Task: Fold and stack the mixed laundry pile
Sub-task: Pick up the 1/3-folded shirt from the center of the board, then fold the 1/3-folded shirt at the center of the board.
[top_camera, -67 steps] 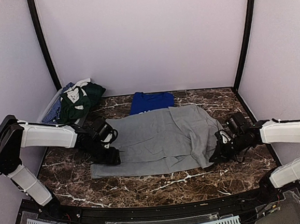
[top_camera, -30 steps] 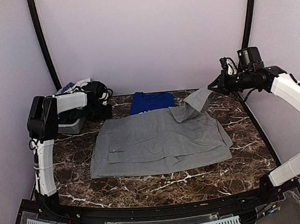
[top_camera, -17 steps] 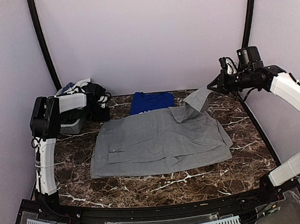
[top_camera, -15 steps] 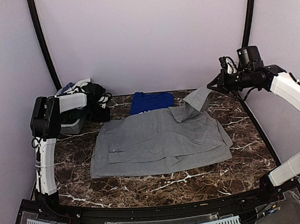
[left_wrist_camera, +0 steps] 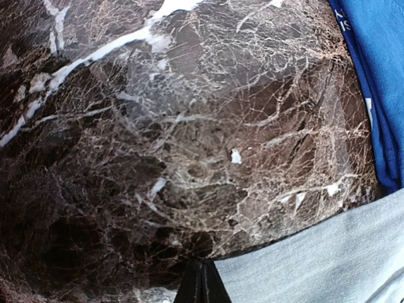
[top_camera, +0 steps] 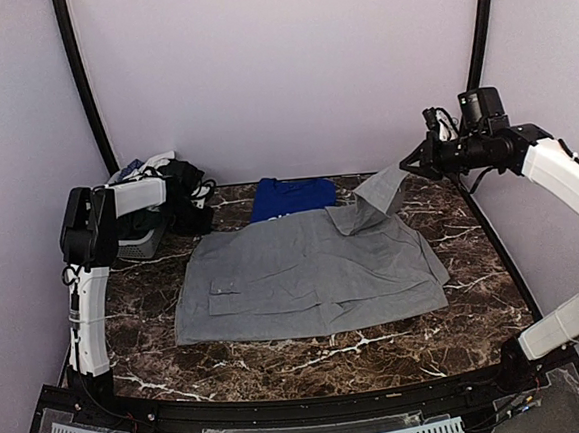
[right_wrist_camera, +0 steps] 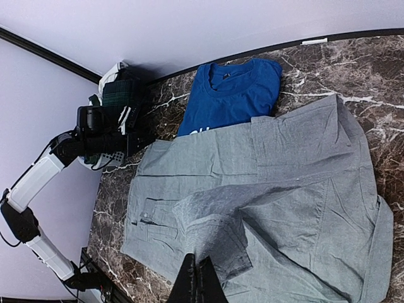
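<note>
Grey polo shirt (top_camera: 314,270) is lying spread mid-frame on the marble table (top_camera: 281,363), unchanged from a second ago. Blue T-shirt (top_camera: 290,196) is lying behind it. Right gripper (top_camera: 407,164), upper right, is still pinching the shirt's lifted corner. Left gripper (left_wrist_camera: 199,285), by the laundry pile (top_camera: 151,172) at upper left, is now closed, gripping the grey shirt's back-left corner.
</note>
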You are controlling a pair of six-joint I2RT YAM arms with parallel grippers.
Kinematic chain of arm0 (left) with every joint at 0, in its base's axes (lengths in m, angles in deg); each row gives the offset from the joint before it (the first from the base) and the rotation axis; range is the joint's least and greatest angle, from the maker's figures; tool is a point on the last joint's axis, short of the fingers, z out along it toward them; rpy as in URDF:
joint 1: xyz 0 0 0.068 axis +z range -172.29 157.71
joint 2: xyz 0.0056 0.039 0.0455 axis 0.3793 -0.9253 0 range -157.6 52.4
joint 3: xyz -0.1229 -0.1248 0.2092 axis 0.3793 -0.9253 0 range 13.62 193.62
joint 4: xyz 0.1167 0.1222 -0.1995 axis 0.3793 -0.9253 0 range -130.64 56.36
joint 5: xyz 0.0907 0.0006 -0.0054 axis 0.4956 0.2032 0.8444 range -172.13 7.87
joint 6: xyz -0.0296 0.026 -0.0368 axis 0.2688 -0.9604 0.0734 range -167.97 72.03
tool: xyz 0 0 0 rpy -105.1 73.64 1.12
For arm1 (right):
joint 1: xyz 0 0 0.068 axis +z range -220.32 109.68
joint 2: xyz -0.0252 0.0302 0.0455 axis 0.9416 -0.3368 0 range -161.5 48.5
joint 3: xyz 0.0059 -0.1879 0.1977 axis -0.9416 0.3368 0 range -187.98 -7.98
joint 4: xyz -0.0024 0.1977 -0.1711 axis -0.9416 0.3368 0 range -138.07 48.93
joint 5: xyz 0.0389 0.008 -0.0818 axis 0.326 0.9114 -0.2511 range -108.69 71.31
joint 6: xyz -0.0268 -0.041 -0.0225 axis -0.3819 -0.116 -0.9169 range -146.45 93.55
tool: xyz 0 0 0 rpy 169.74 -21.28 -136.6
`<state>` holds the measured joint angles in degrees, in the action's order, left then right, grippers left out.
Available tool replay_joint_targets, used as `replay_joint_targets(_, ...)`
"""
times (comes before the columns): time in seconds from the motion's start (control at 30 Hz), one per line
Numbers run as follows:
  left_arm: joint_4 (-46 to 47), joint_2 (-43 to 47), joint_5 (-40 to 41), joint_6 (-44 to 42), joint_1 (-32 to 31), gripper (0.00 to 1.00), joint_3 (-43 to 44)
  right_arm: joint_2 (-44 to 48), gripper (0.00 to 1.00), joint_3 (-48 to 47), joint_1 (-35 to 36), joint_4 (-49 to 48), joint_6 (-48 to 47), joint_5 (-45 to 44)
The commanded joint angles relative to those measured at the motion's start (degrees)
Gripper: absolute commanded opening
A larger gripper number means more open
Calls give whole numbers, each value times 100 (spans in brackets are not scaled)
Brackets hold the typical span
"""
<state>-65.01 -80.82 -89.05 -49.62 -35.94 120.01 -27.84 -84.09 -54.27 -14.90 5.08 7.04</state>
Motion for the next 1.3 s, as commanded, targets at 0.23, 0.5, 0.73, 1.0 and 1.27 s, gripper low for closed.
replay_joint_targets(0.23,64,907,-122,129,17,0,-216,274,0,-575,-76,200,-122,-10)
replay_joint_targets(0.5,391,1960,132,139,13,0,-1041,757,0,-422,-76,503,-55,-104)
replay_joint_targets(0.73,443,2952,-199,-114,-16,0,-2144,1461,0,-139,-77,918,164,-143)
replay_joint_targets(1.0,676,4090,-175,-683,-216,0,-3505,2398,0,202,-76,1584,491,-208)
replay_joint_targets(1.27,546,4412,199,-1244,-804,0,-4235,3304,0,374,-67,2357,733,-196)
